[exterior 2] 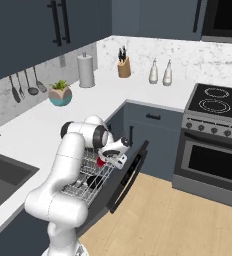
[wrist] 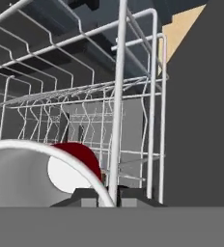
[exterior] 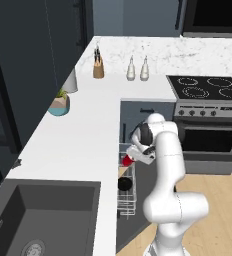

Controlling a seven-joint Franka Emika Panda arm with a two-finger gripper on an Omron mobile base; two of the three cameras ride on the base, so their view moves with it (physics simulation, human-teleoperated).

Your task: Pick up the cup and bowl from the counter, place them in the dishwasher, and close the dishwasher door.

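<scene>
Now the two-finger gripper (exterior: 129,159) is clasping the small red tapered cup (exterior: 127,160) over the dishwasher's white wire rack (exterior: 127,200), beside the small black bowl (exterior: 125,184).

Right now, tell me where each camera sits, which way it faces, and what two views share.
Left base view: behind the arm's left, looking down over the counter, sink and stove; arm at lower right.
Right base view: behind the arm's right, facing the dishwasher; arm at lower left.
Hand view: on the hand, looking into the wire rack past the cup.
Both base views share the cup, rack and bowl.
</scene>
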